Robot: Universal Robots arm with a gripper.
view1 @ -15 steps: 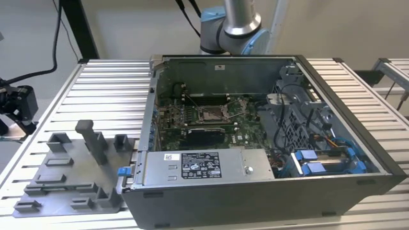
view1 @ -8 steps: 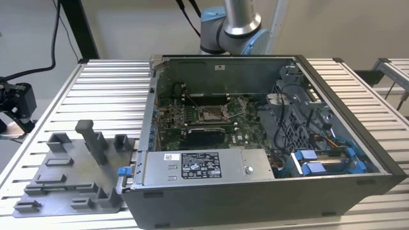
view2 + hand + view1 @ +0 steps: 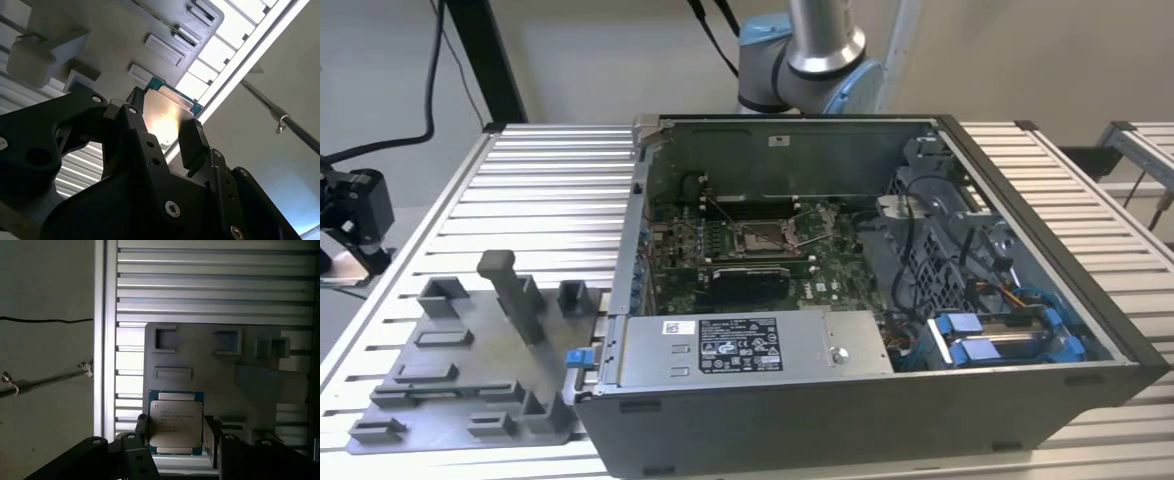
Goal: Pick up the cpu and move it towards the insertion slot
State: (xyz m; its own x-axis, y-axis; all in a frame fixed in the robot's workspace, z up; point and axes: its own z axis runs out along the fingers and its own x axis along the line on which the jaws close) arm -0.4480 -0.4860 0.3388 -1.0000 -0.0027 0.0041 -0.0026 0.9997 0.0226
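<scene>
**Cpu pinched by its edges, well apart from the slot**

In the first wrist view the gripper (image 3: 176,436) pinches the cpu (image 3: 176,415) by two opposite edges. The pale metal face is left bare, and this hold probably spares the face and the underside. The second wrist view shows the same grip, with the fingers (image 3: 192,144) flanking the cpu. The cpu sits beside the grey fixture plate (image 3: 200,347), near the edge of the slatted table (image 3: 200,285). It appears raised and clear of the plate. In the exterior view the insertion slot (image 3: 761,237) lies inside the computer case (image 3: 1067,330), well apart from the plate.
</scene>
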